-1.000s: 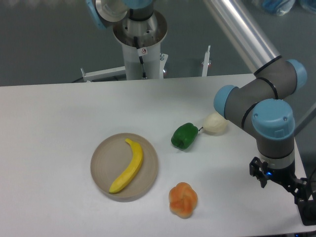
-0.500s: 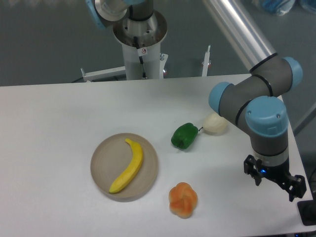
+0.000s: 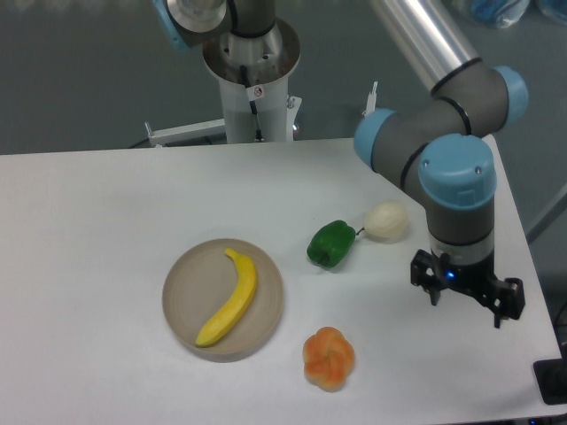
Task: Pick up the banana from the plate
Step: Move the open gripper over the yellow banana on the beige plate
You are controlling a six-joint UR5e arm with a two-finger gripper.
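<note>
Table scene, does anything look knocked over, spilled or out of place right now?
Nothing stands out. The banana lies whole on the plate; the gripper hovers far to its right.

White table (image 3: 106, 212), matte top, far edge running along dark backdrop.
Plate (image 3: 177, 310): round, beige-tan, low rim; left of centre, toward near edge.
Green pepper (image 3: 330, 243): centre-right, just beside pale round item.
Pale cream round item (image 3: 387, 220): right of pepper, toward right edge.
Orange lobed pumpkin-like item (image 3: 329, 357): near edge, right of plate, apart from it.
</note>
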